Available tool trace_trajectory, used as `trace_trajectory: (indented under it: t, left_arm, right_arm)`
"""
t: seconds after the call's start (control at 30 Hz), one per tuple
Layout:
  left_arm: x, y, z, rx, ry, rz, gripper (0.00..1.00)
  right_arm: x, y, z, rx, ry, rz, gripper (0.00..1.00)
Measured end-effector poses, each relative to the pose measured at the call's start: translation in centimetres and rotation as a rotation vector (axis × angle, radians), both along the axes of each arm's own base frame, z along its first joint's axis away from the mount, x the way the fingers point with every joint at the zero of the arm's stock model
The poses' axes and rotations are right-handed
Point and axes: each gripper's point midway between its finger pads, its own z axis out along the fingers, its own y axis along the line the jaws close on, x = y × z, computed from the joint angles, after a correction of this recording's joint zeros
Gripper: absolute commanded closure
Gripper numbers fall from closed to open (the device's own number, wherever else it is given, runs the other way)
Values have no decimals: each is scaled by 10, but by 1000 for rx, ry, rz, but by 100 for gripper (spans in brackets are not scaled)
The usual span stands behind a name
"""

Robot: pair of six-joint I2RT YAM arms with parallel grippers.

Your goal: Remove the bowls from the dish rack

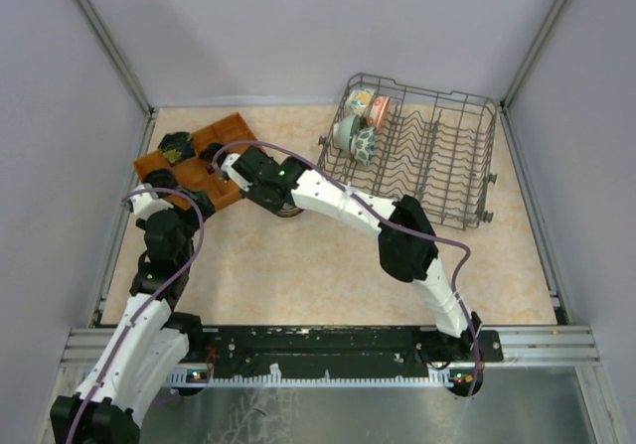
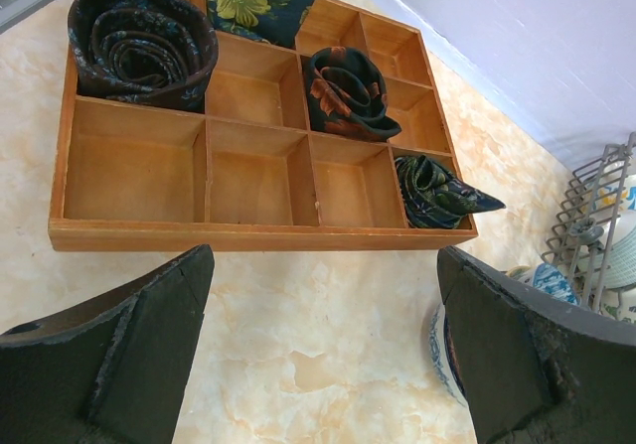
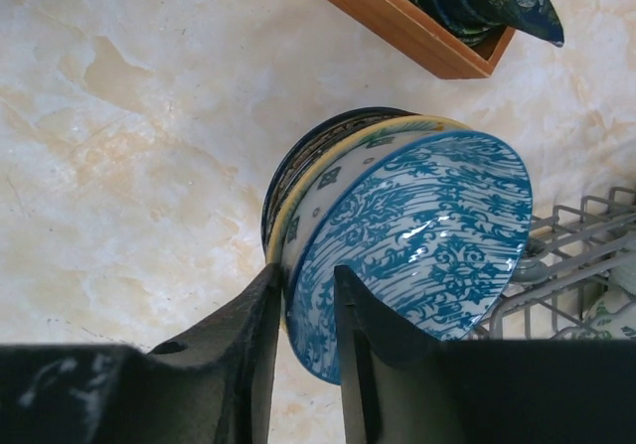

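Observation:
The top blue-white bowl lies tilted on a stack of bowls on the table, close to the wooden tray's corner. My right gripper straddles this bowl's near rim, its jaws a little apart, one finger inside and one outside. From above, the stack is mostly hidden under the right wrist. Four bowls still stand on edge in the far left corner of the grey dish rack. My left gripper hovers wide open over bare table, holding nothing, with the stack's edge beside its right finger.
A brown wooden compartment tray holding dark rolled cloths lies at the back left. The rack lies just right of the stack. Grey walls close the table on three sides.

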Motion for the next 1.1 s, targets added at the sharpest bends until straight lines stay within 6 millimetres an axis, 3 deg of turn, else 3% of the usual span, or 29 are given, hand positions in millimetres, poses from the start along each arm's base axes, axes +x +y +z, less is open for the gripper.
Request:
trace_trajectory:
  t: [0.17, 0.37, 0.47, 0.6, 0.67, 0.73, 0.83, 0.9, 1.0, 1.1]
  left_arm:
    - [0, 0, 0, 0, 0, 0, 1]
    - [0, 0, 0, 0, 0, 0, 1]
    - [0, 0, 0, 0, 0, 1, 1]
    - [0, 1, 0, 0, 0, 4, 1]
    - [0, 1, 0, 0, 0, 4, 1]
    - [0, 1, 0, -1, 0, 2, 1]
    - [2, -2, 0, -4, -2, -9, 1]
    - [4, -4, -1, -8, -1, -20, 1]
    - [7, -8, -2, -18, -1, -38, 1]
    - [11, -12, -2, -32, -7, -53, 1]
  right_arm:
    - [2, 3, 2, 15, -8, -6, 51]
    - [3, 5, 12, 57, -33, -5, 39]
    - [-1, -2, 23, 100, -48, -13, 37]
    - [-3, -18, 55, 235, -74, -56, 35]
    - [4, -39, 79, 348, -95, -114, 34]
    - [20, -74, 106, 477, -133, -204, 33]
    - [52, -146, 145, 688, -219, -381, 33]
    - [70, -193, 160, 807, -268, -490, 33]
    - [88, -239, 162, 932, -291, -589, 33]
    - [99, -254, 142, 997, -247, -622, 34]
